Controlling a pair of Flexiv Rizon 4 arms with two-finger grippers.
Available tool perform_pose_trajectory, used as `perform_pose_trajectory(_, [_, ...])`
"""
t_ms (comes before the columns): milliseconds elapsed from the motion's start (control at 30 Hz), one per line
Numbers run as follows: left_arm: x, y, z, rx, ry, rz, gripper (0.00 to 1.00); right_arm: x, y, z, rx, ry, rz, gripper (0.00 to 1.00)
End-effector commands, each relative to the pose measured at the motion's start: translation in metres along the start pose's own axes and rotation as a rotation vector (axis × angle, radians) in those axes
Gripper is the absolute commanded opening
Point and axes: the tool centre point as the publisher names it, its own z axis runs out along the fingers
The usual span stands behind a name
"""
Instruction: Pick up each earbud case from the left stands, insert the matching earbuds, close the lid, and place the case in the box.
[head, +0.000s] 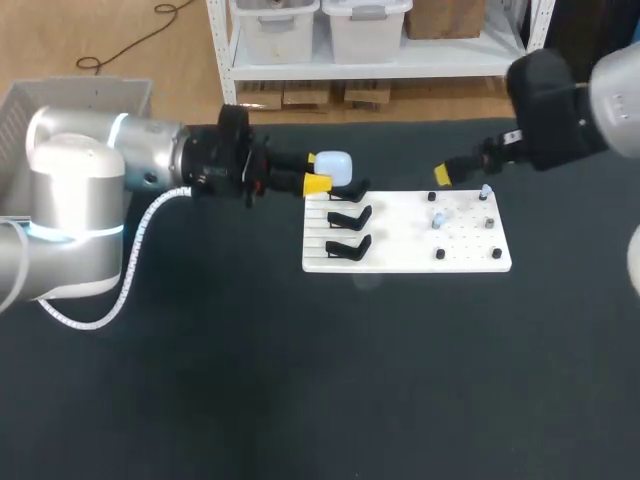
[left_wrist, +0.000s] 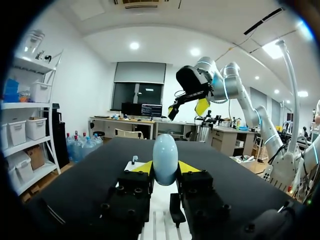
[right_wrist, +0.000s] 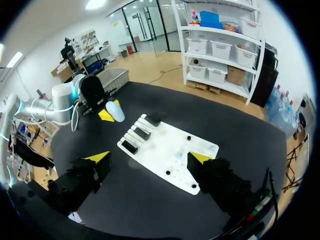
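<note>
Left arm (head: 100, 180) in from the left edge of the frame, forearm stretched level toward upper centre. Shell silver and glossy, with a white ribbed hose (head: 131, 262) looping beneath. Left gripper (head: 318, 171) clamped on the earbud case (head: 337, 166), one yellow tip on each side. In the left wrist view, a smooth pale-blue egg shape standing upright between the fingers (left_wrist: 142, 167). Case held at the upper left corner of the white board (head: 400, 255), just above the topmost of three black stands (head: 349, 217); cannot tell whether touching that stand.

Right arm (head: 560, 100) in from the upper right corner, black wrist angled down toward the board's upper edge. Right gripper (right_wrist: 149, 157) spread wide, holding nothing, hovering over the board in its own view.

Board flat, matt white and rectangular, grooved along its left part, dotted with small holes on its right. Small black pegs (head: 440, 254) and a few pale earbuds (head: 438, 220) on the right half. Stands hooked, dark and dull. Table (head: 230, 380) covered in dark, lustreless cloth. Lettering, if any, too small to tell.
</note>
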Motion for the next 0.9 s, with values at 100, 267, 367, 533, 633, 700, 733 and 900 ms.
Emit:
perform_pose_trajectory(100, [0.006, -0.001, -0.001, -0.003, -0.007, -0.001, 0.0, -0.008, 0.02, 0.014, 0.181, 0.008, -0.021, 1.0])
perform_pose_trajectory(267, [0.01, -0.002, 0.0, 0.002, 0.002, -0.007, 0.0, -0.011, 0.03, 0.019, 0.167, 0.019, -0.034, 1.0])
perform_pose_trajectory(367, [0.011, -0.001, 0.001, 0.005, 0.01, -0.006, 0.0, -0.009, 0.034, 0.021, 0.159, 0.038, -0.034, 1.0])
perform_pose_trajectory(533, [0.012, 0.0, 0.003, 0.009, 0.008, -0.004, 0.0, -0.005, 0.041, 0.024, 0.149, 0.095, -0.031, 1.0])
perform_pose_trajectory(633, [0.012, 0.001, 0.004, 0.011, 0.005, 0.002, 0.0, -0.005, 0.045, 0.027, 0.143, 0.129, -0.027, 1.0])
perform_pose_trajectory(700, [0.012, 0.001, 0.005, 0.012, 0.003, 0.005, 0.0, -0.005, 0.049, 0.029, 0.14, 0.149, -0.028, 1.0])
perform_pose_trajectory(733, [0.012, 0.002, 0.005, 0.012, 0.002, 0.006, 0.0, -0.005, 0.05, 0.03, 0.139, 0.156, -0.029, 1.0])
perform_pose_trajectory(900, [0.012, 0.002, 0.006, 0.009, 0.0, 0.013, 0.0, -0.004, 0.054, 0.037, 0.117, 0.195, -0.016, 1.0])
